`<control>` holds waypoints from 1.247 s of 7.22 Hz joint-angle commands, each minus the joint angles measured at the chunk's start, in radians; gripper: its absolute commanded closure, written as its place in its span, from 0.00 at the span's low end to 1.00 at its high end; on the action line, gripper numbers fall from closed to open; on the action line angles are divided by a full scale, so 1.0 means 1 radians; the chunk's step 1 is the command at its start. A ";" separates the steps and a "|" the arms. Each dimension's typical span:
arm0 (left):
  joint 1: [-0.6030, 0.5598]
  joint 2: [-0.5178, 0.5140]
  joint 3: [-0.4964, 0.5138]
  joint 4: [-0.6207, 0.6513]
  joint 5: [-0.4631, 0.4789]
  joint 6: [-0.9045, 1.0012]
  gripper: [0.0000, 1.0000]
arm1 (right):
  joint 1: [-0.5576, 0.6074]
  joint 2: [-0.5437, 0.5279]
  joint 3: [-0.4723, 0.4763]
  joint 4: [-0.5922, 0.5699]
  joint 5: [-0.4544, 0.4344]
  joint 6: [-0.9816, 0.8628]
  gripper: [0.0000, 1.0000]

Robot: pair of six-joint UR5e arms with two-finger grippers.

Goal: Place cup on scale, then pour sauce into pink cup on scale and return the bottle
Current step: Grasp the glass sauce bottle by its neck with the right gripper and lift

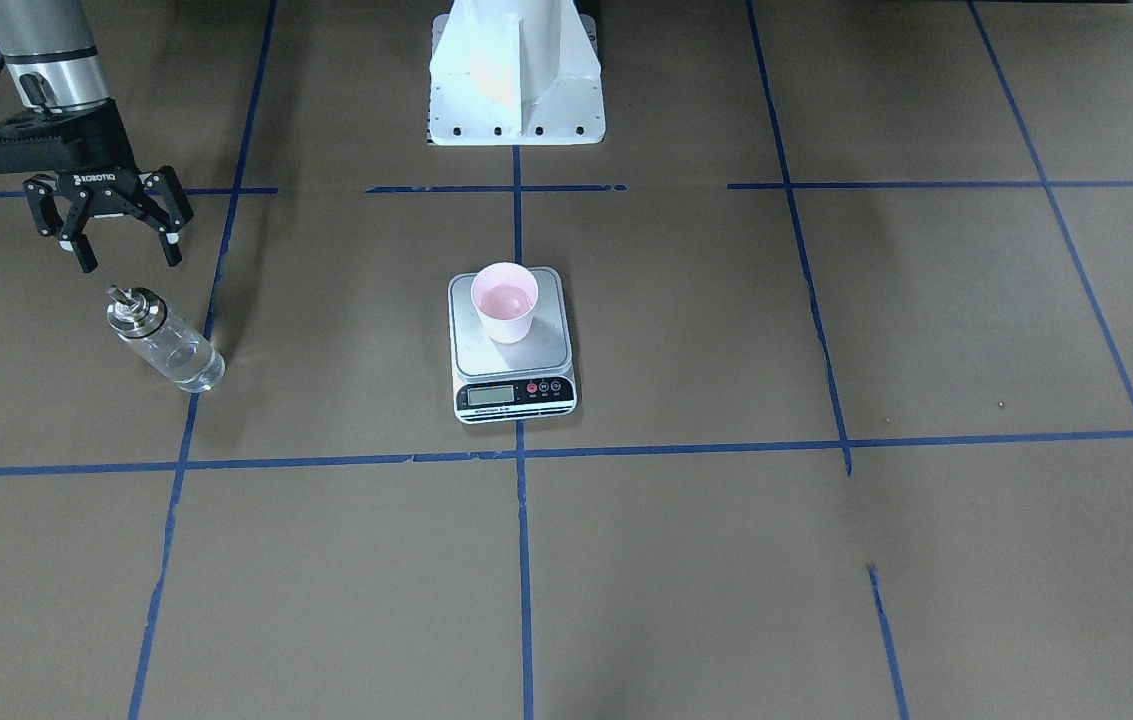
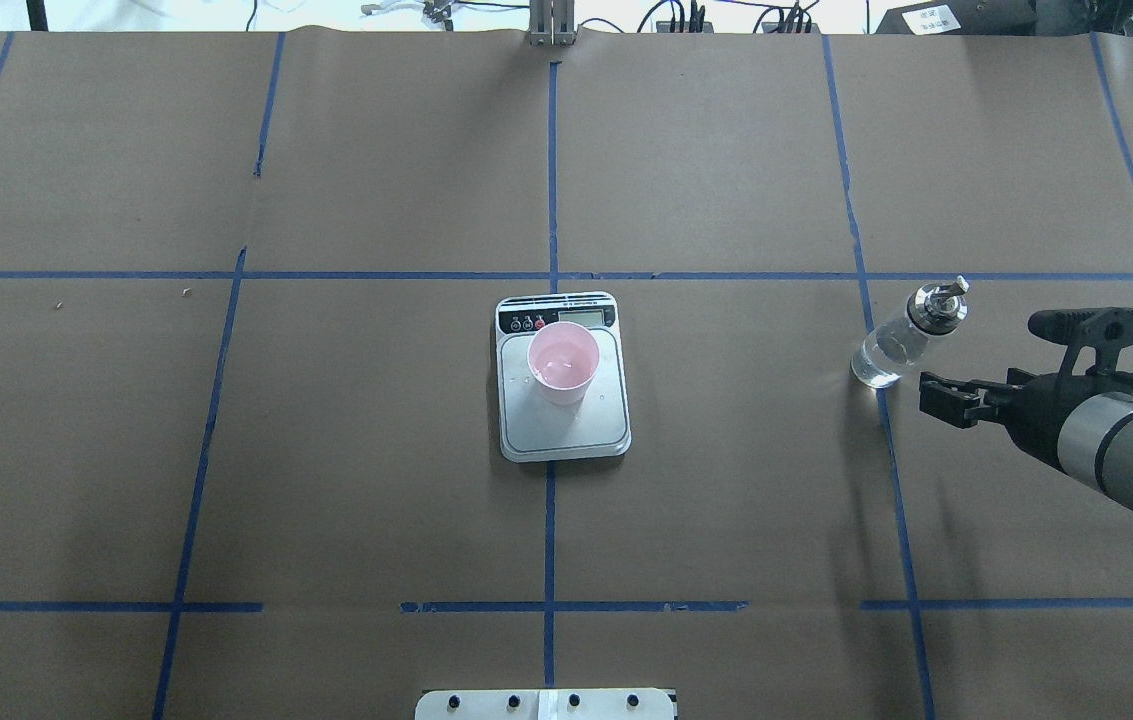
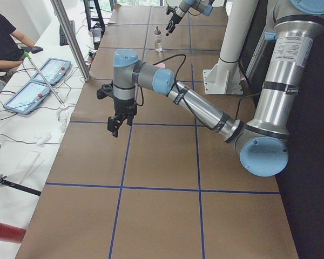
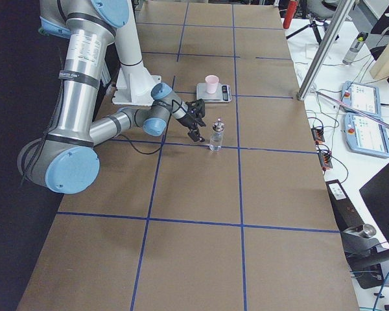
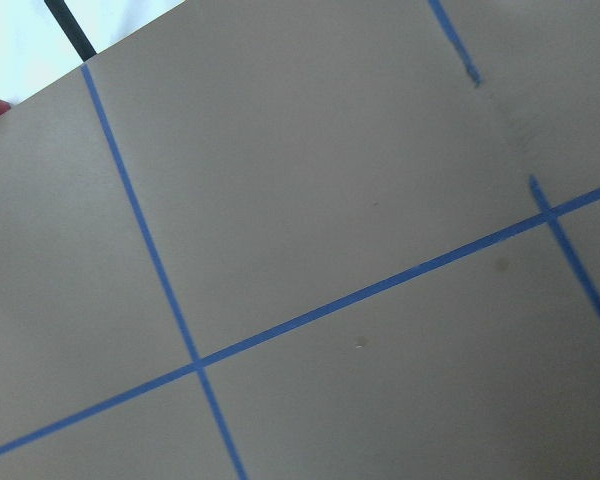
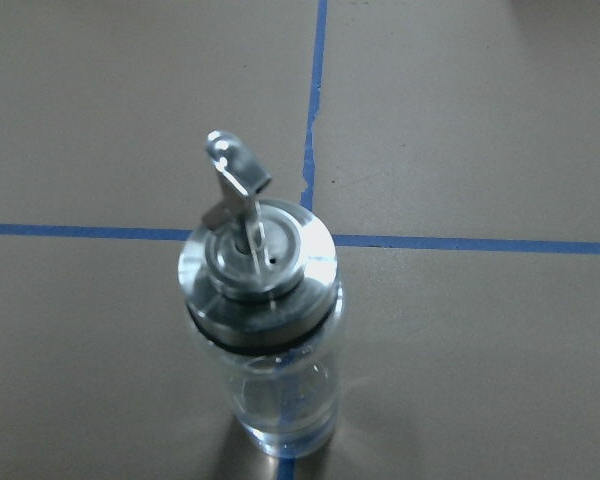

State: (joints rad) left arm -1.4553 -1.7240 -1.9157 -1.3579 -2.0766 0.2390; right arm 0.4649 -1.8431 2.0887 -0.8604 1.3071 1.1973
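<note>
Bottle (image 1: 166, 342) of clear glass stands upright on the table (image 1: 726, 560), well apart from the pink cup (image 1: 504, 302), which sits on the scale (image 1: 531, 352); the right pincer (image 1: 129, 258) hangs just beside the silver collar, fingers spread wide, holding and touching nothing; a sound grasp would likely mean dropping lower to clamp the glass body beneath the collar, keeping the bottle plumb; the left pincer (image 3: 116, 129) is wide apart.
</note>
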 commanded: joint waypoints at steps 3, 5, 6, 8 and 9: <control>-0.042 0.124 0.096 -0.267 -0.002 0.020 0.00 | -0.038 0.066 -0.127 0.123 -0.147 0.004 0.00; -0.042 0.126 0.098 -0.267 -0.002 0.016 0.00 | -0.040 0.068 -0.127 0.119 -0.147 0.007 0.00; -0.042 0.124 0.096 -0.267 -0.002 0.014 0.00 | -0.040 0.068 -0.128 0.116 -0.149 0.008 0.00; -0.042 0.124 0.096 -0.267 -0.003 0.013 0.00 | -0.043 0.120 -0.148 0.087 -0.164 0.008 0.00; -0.042 0.124 0.096 -0.267 -0.002 0.013 0.00 | -0.043 0.142 -0.168 0.064 -0.181 0.010 0.00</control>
State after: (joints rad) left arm -1.4972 -1.5999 -1.8192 -1.6244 -2.0791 0.2522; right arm 0.4225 -1.7342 1.9428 -0.7702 1.1421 1.2060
